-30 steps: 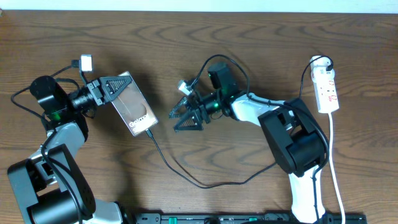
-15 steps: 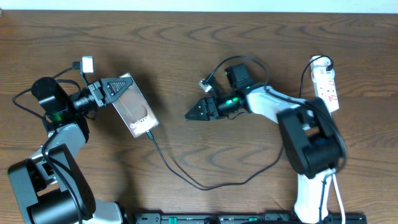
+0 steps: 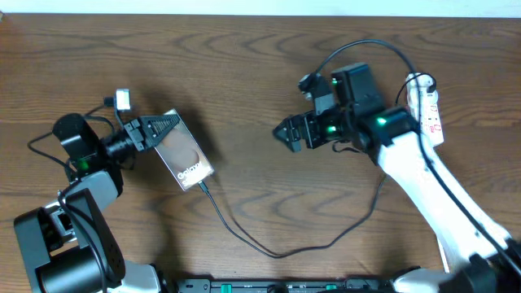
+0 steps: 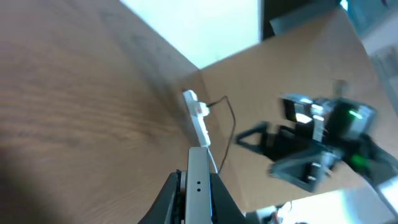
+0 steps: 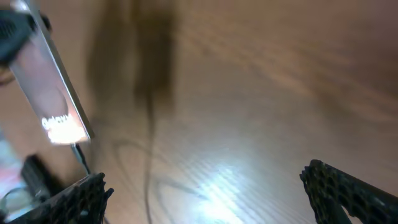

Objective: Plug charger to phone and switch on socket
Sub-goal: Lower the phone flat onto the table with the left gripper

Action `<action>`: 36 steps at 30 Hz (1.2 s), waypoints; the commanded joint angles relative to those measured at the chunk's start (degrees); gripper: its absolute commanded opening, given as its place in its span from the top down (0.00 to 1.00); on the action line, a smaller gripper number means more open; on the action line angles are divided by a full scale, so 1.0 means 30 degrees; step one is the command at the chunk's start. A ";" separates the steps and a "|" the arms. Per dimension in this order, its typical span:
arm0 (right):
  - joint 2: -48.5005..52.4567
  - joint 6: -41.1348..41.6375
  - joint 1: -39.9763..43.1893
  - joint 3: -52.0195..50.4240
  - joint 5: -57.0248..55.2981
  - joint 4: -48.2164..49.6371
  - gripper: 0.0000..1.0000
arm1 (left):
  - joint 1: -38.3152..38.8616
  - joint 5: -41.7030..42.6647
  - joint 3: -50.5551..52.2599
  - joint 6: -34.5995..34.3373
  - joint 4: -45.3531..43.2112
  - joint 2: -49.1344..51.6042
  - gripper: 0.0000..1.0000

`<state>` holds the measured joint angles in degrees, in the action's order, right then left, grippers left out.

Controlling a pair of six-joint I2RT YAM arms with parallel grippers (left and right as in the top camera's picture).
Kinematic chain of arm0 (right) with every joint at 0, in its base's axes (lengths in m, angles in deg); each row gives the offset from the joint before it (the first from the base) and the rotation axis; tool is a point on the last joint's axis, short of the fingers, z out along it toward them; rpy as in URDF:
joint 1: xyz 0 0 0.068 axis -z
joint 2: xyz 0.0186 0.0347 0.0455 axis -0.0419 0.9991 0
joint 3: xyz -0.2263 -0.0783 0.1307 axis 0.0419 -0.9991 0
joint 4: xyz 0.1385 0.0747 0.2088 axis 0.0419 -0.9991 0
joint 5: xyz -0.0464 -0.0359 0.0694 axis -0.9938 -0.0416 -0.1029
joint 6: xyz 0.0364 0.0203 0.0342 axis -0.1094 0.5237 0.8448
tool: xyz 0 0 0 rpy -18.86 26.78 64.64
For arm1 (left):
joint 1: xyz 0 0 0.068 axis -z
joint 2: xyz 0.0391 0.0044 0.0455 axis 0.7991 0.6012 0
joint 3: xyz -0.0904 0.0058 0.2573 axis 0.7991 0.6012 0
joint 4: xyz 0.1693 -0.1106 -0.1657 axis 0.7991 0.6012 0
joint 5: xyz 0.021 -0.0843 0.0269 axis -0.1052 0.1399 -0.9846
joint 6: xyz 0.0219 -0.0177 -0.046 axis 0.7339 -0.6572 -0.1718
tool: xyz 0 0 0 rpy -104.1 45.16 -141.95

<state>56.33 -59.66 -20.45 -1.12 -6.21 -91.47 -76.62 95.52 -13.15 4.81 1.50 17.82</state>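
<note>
The phone (image 3: 186,155), a dark slab with white "Galaxy" lettering, is held flat well above the table at the left, and my left gripper (image 3: 165,124) is shut on its far end. In the left wrist view its grey edge (image 4: 199,180) stands between my shut fingers (image 4: 169,200). The charger (image 3: 277,253) is a thin black cable whose tip (image 3: 202,186) sits in the phone's near end, also visible in the right wrist view (image 5: 78,151). My right gripper (image 3: 291,133) hangs open above the table's middle, holding nothing. The white socket (image 3: 429,114) lies at the far right, partly behind my right arm.
The charger cable loops across the front middle of the table and rises toward the socket (image 4: 198,115). A white cord (image 3: 443,244) runs from the socket toward the front edge. My right arm (image 4: 311,146) stands between phone and socket.
My right gripper has pulled back to the right, away from the phone, staying open. The left gripper has shifted the phone slightly forward and right with the cable still in it.
</note>
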 commanded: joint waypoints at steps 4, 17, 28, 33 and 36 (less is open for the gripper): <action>-0.2594 0.1523 -0.0073 0.0175 -0.2878 0.0029 0.01 | -0.0087 -0.5238 0.0219 0.0925 0.3716 -0.0277 0.93; -0.4051 0.2681 -0.0051 0.0197 -0.3147 0.1326 0.01 | -0.0087 -1.4265 0.0219 0.0911 1.0899 -0.0277 0.93; -0.4051 0.3490 -0.0036 0.0197 -0.3147 0.2710 0.01 | -0.0087 -1.5198 0.0219 0.0182 1.3245 -0.0277 0.92; -0.4051 0.3490 -0.0036 0.0197 -0.3147 0.2317 0.01 | -0.0087 -1.5198 0.0219 -0.0321 1.3996 -0.0277 0.93; -0.4051 0.3483 -0.0036 0.0197 -0.3147 0.1865 0.01 | -0.0087 -1.5198 0.0219 -0.0321 1.4309 -0.0277 0.93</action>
<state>45.12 -49.91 -20.45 -1.10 -15.22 -85.28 -76.64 50.91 -12.17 5.20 43.14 17.54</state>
